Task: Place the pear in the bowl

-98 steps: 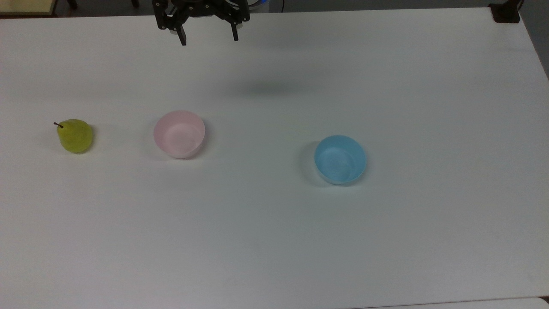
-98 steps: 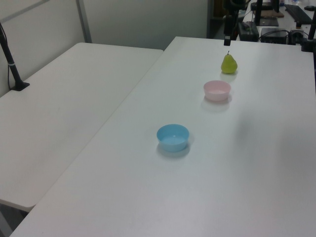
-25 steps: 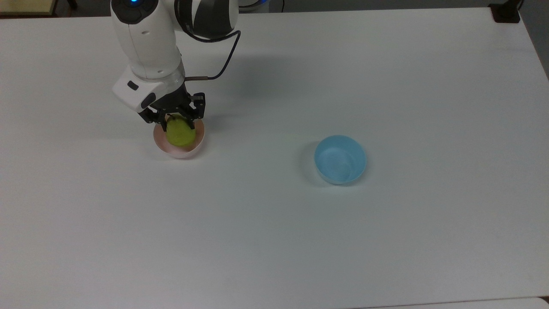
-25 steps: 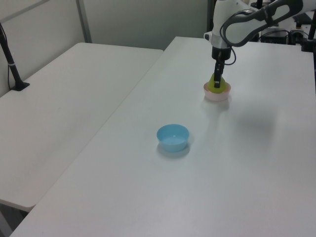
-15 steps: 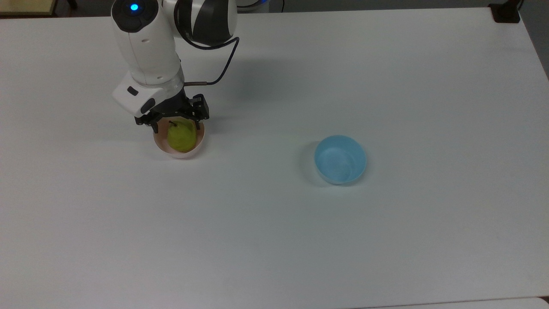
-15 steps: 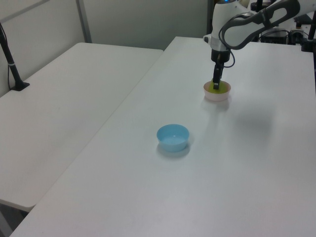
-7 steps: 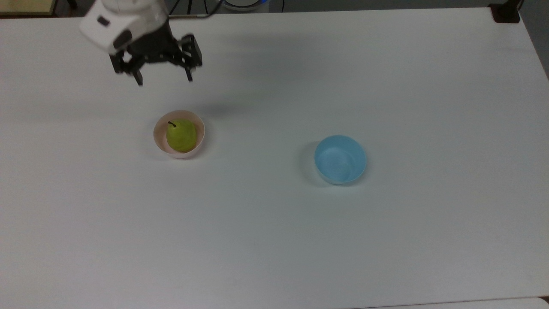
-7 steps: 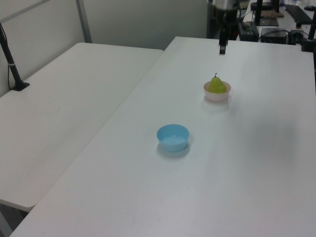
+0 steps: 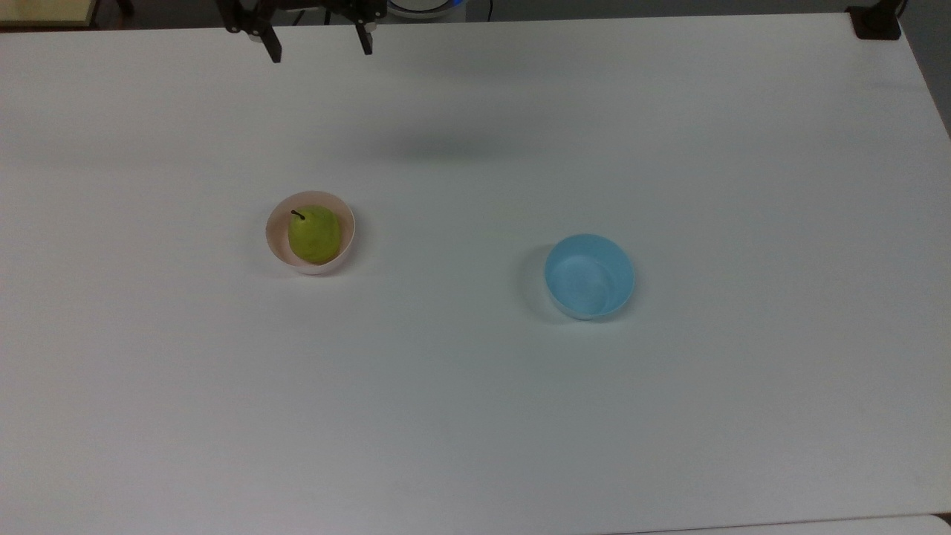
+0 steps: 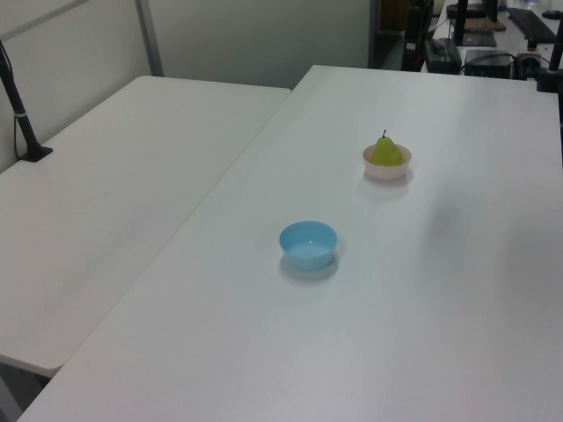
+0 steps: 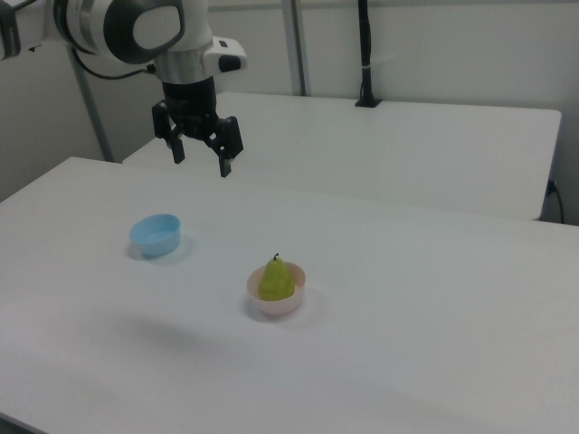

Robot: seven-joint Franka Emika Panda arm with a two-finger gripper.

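The yellow-green pear point(image 9: 314, 234) point(image 10: 385, 151) point(image 11: 276, 278) sits upright inside the pale pink bowl point(image 9: 275, 241) point(image 10: 387, 170) point(image 11: 277, 306), its dark stem pointing up. My gripper point(image 9: 319, 46) point(image 11: 201, 161) hangs open high above the table, at the top edge of the top view, well clear of the bowl. Nothing is between its fingers.
A light blue bowl point(image 9: 589, 276) point(image 10: 308, 244) point(image 11: 156, 234) stands empty on the white table point(image 9: 669, 148), to the pink bowl's right in the top view. A second white table point(image 10: 106, 193) adjoins it. A dark post base point(image 9: 877, 22) sits at the top view's far right corner.
Since half a second ago my gripper has risen and drawn back toward the top view's upper edge. The pear stays in the pink bowl, where it was let go about a second ago.
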